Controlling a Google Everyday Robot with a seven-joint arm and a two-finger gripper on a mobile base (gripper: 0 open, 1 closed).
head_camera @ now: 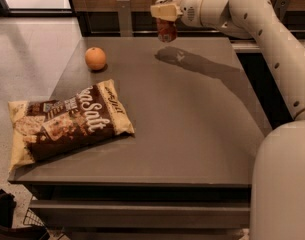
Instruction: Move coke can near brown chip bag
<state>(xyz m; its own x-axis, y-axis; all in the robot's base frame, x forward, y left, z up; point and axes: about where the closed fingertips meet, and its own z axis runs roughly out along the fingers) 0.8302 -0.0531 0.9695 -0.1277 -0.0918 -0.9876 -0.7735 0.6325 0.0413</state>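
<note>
gripper point(165, 18) at the table's far edge, clamped on coke can point(167, 31), can held above table point(202, 134) | brown chip bag point(67, 121) flat at front left | orange point(95, 58) behind bag, well apart from can

red coke can point(167, 32), upright, gripped by the hand point(165, 18) above the worktop's point(192, 124) far edge; brown chip bag point(67, 121) with cream edges, flat at the near-left corner, well apart.

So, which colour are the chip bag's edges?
Cream-yellow on the brown chip bag, in the camera view; the claw holds the coke can above the table, far side.
</note>
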